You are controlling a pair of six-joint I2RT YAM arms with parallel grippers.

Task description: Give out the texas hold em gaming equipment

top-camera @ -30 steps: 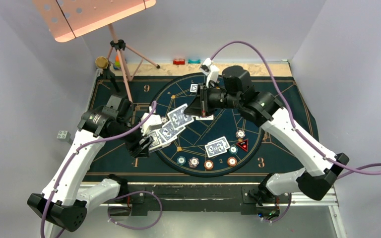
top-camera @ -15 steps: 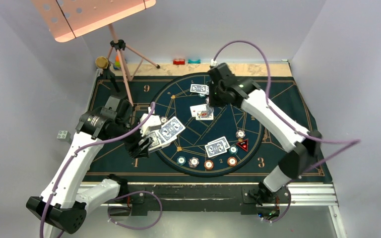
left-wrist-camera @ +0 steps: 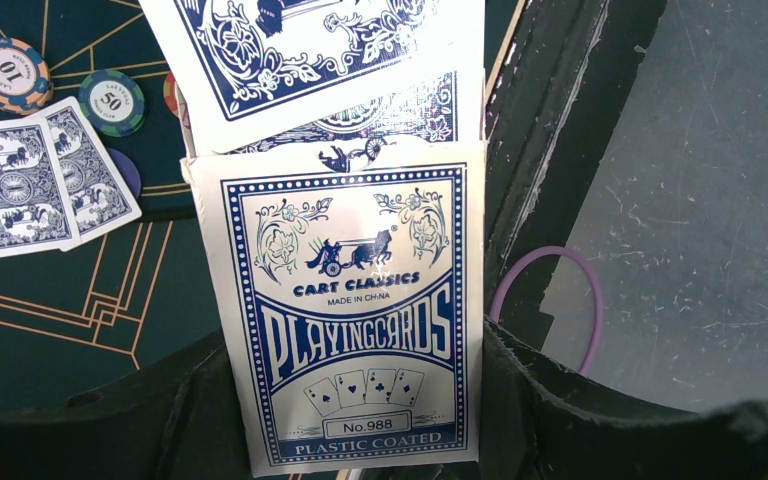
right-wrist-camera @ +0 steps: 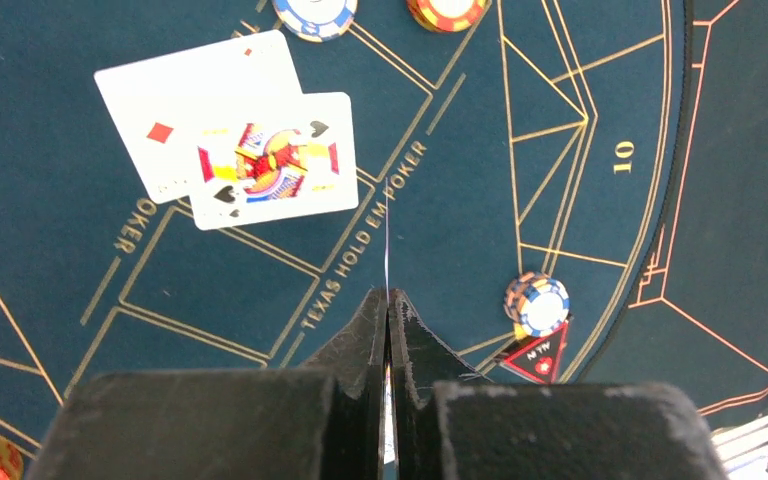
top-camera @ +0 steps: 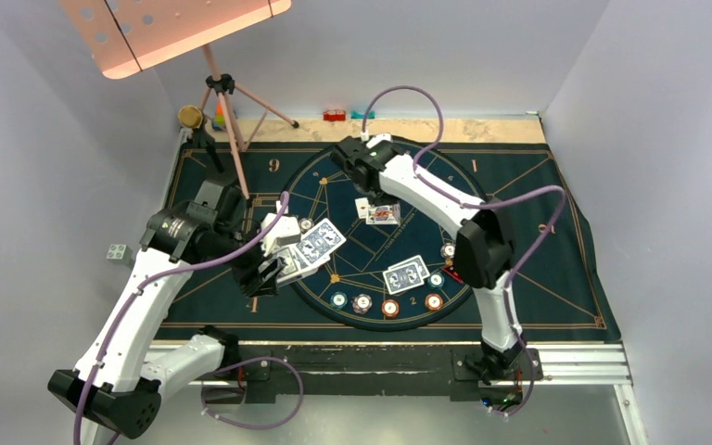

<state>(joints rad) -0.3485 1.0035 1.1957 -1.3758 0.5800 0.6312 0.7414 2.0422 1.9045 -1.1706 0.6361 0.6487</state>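
My left gripper (top-camera: 273, 266) is shut on a blue-and-white playing-card box (left-wrist-camera: 350, 320), its jaws on the box's two sides, with blue-backed cards (top-camera: 315, 243) fanned out of its top. My right gripper (top-camera: 352, 159) hangs over the far part of the mat, shut on one card (right-wrist-camera: 387, 235) seen edge-on. Two face-up cards (right-wrist-camera: 225, 140) lie at the centre (top-camera: 377, 212). Two blue-backed cards (top-camera: 405, 273) lie near the front, two more in the left wrist view (left-wrist-camera: 40, 185). Chips (top-camera: 362, 301) line the near rim. A chip stack (right-wrist-camera: 537, 304) sits by the red triangular marker (right-wrist-camera: 535, 352).
The dark blue gold-lined mat (top-camera: 556, 195) covers the table. A pink music stand (top-camera: 227, 102) on a tripod stands at the back left beside a brass object (top-camera: 189, 116). Small red (top-camera: 336, 115) and teal (top-camera: 362, 114) blocks lie beyond the mat's far edge.
My right arm has swung left, its gripper moving from the fanned pack to the far centre of the mat, its elbow now over the chip stack. The left arm has barely moved.
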